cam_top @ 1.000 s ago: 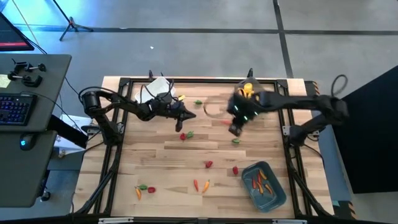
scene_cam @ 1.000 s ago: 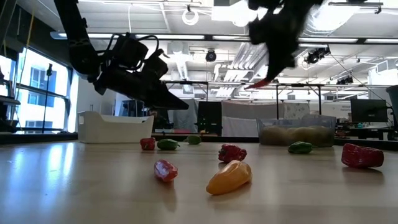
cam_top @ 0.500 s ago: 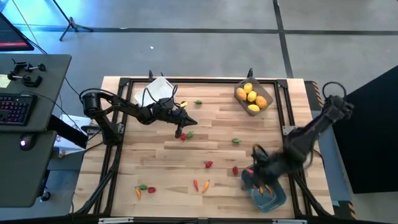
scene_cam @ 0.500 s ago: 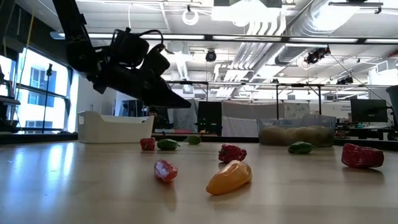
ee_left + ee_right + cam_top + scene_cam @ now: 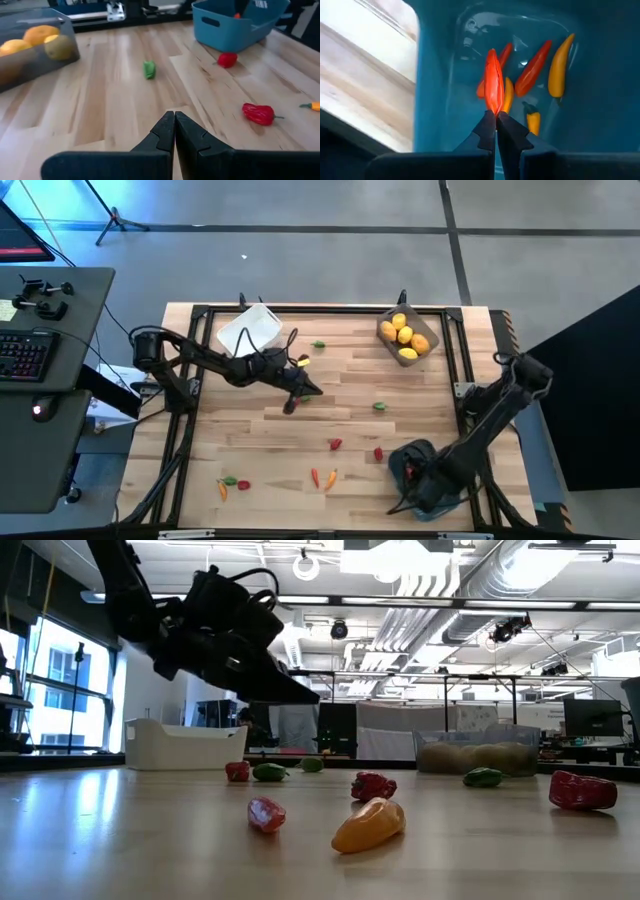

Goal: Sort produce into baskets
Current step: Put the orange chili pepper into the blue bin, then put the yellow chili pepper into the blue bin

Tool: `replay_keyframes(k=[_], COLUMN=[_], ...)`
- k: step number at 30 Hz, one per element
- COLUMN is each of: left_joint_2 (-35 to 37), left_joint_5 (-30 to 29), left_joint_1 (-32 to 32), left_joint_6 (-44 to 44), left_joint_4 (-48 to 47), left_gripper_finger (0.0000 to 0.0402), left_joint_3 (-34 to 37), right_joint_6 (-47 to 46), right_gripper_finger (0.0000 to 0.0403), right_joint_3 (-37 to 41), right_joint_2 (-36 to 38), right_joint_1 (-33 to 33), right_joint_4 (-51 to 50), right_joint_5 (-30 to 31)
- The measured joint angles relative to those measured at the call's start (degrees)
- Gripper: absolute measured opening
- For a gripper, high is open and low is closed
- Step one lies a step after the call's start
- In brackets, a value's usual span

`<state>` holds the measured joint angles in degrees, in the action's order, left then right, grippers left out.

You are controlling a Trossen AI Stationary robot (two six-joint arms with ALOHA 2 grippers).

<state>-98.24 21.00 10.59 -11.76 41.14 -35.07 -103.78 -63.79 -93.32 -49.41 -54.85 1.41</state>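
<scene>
1. Right claw (image 5: 495, 120) hangs over the blue-teal basket (image 5: 435, 85), pinching a thin red pepper (image 5: 493, 87); other peppers lie inside.
2. Left claw (image 5: 174, 131), fingers pressed together and empty, hovers above the table (image 5: 115, 105) near a green piece (image 5: 149, 69).

The robot has two dark arms, almost all black. Each arm is made of long thin tubes joined by round, fat joints. The left arm (image 5: 200, 360) has thin black cables that loop out near its wrist, and a small yellow spot shows there. The right arm (image 5: 495, 415) looks smooth and has a chunky round part near its end. The left gripper (image 5: 174, 131) has two flat black fingers that get narrow at the tips, with little steps cut along their inner edges. The right gripper (image 5: 495, 131) has the same black pointed fingers.
</scene>
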Motion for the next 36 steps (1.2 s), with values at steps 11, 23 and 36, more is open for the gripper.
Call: replay_keyframes(k=[11,23,36], left_joint_2=[0.0,0.0,0.0], left_joint_5=[-8.5,-20.0,-25.2], left_joint_1=[-9.0,-23.4,-38.2], left_joint_6=[-3.8,-0.3,13.6], left_joint_4=[-11.9,-26.8,-61.1], left_gripper_finger=[0.0,0.0,0.0], left_joint_3=[-4.9,-14.2,-26.2], right_joint_6=[13.0,33.6,47.4], right_gripper_finger=[0.0,0.0,0.0106], right_joint_3=[0.0,0.0,0.0], right_joint_2=[-1.6,-1.6,-1.6], right_joint_1=[3.6,5.7,7.1], right_joint_4=[-1.1,-8.6,-13.3], right_joint_5=[-5.1,-9.6,-8.9])
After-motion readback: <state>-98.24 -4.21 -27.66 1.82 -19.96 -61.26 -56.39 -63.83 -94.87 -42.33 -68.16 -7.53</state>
